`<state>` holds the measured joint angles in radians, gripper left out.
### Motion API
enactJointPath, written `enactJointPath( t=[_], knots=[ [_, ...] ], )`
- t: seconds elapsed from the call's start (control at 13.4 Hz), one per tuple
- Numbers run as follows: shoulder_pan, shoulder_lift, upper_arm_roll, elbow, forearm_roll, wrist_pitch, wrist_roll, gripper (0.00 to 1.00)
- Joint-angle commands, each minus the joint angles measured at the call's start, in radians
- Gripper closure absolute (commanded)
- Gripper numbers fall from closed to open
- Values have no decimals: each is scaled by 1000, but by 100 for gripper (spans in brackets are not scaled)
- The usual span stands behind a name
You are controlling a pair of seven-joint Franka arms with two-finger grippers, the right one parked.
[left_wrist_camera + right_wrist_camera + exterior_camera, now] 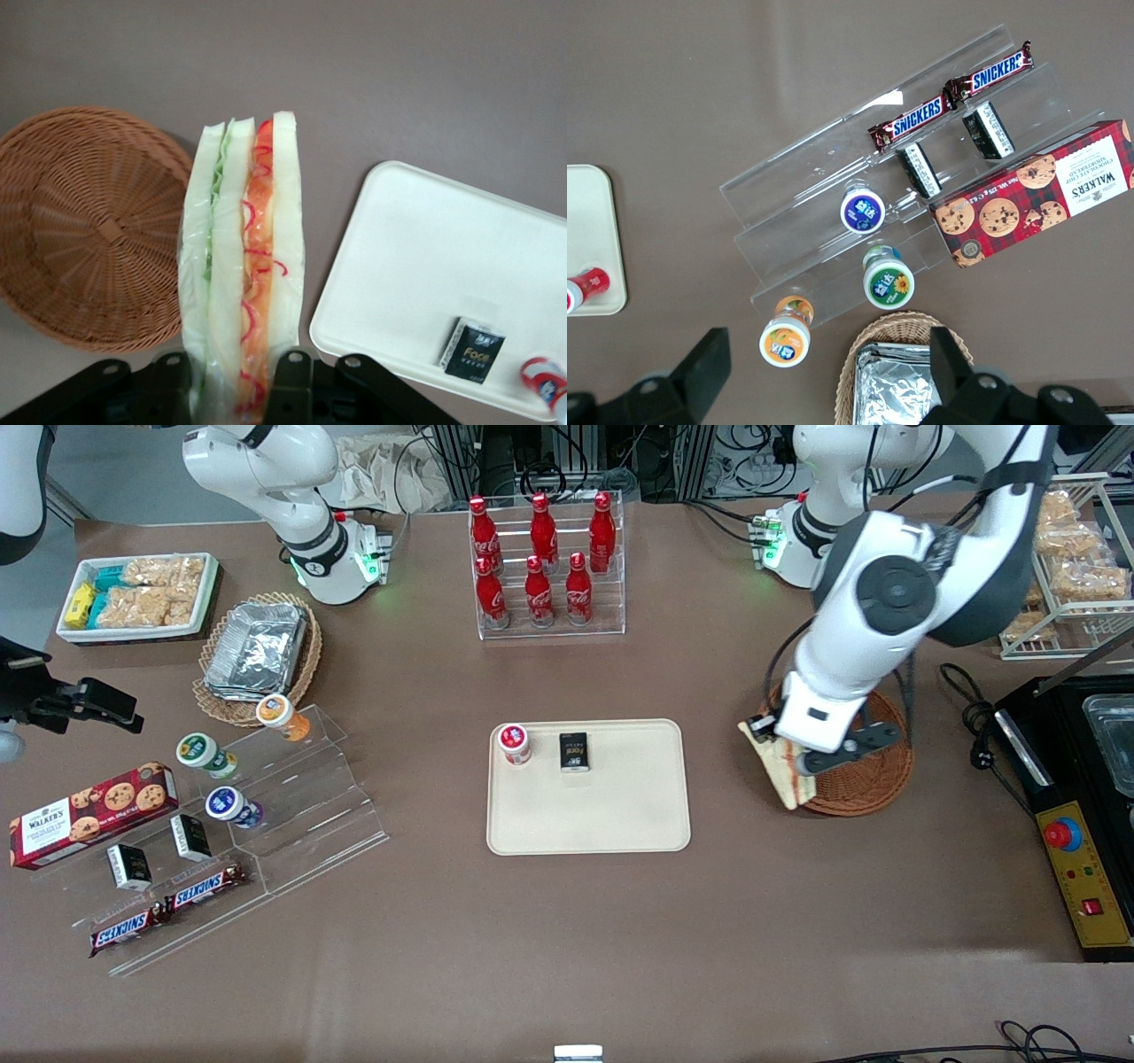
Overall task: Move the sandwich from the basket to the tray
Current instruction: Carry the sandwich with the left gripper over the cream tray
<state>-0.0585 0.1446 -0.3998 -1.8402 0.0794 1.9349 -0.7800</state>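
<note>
My left gripper is shut on the sandwich, a wedge of white bread with red, orange and green filling. It hangs in the air over the rim of the reddish-brown wicker basket, on the side toward the tray. The basket holds nothing. The cream tray lies flat mid-table, a short gap from the sandwich; part of the tray shows in the left wrist view.
On the tray stand a small red-lidded cup and a black packet. A rack of red cola bottles stands farther from the front camera. A black appliance with a red button sits at the working arm's end.
</note>
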Motion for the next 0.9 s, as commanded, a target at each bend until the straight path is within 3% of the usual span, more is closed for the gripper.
enactJointPath(
  t=[0.0, 0.3, 0.52, 0.82],
  knots=[
    [5, 101, -79, 26, 107, 29, 8, 100],
    [-1, 205, -166, -2, 198, 127, 5, 100],
    [-66, 285, -166, -11, 224, 220, 5, 100],
    [-100, 395, -165, -16, 319, 292, -28, 100]
  ],
)
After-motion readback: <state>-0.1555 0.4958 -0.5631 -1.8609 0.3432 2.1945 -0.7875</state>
